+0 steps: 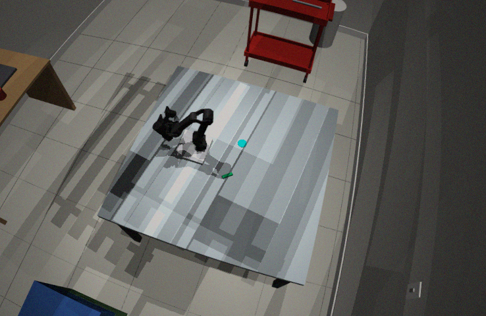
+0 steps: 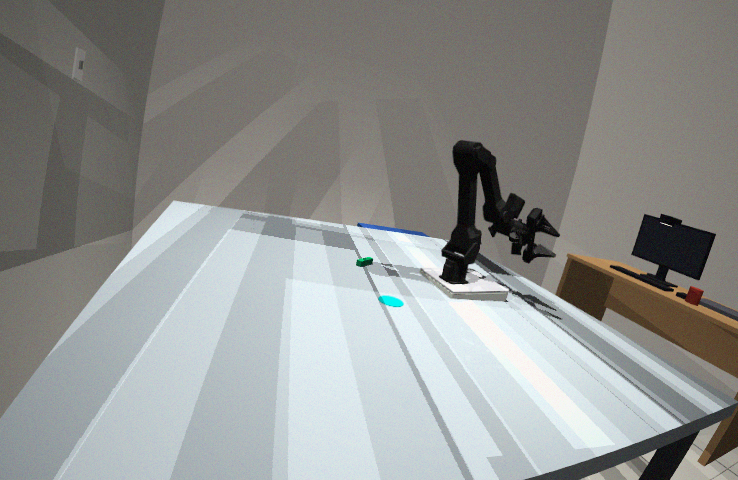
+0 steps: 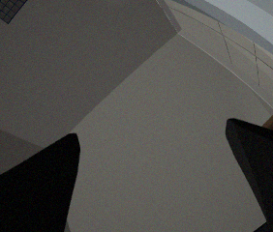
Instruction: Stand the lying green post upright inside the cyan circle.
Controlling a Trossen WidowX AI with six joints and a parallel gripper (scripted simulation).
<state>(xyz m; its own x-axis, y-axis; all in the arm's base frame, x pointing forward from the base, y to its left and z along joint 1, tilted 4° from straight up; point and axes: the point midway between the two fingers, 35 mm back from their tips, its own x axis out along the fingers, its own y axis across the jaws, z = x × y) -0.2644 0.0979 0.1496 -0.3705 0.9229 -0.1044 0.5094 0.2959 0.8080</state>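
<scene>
The green post (image 1: 227,175) (image 2: 364,261) lies on its side on the table, outside the cyan circle. The cyan circle (image 1: 242,143) (image 2: 391,301) is a flat disc on the table top, with nothing on it. My gripper (image 2: 556,245) (image 3: 154,134) is open, its fingers wide apart with nothing between them. It is raised on the far side of the arm's base from the post and circle, pointing away from both. Neither the post nor the circle shows in the wrist view.
The arm's base stands on a pale plate (image 1: 193,159) (image 2: 478,293) on the table (image 1: 288,175) (image 2: 239,362). Off the table are a wooden desk (image 1: 18,89) (image 2: 664,333) with a monitor (image 2: 673,246), a red cart (image 1: 280,50) and a blue bin (image 1: 53,301).
</scene>
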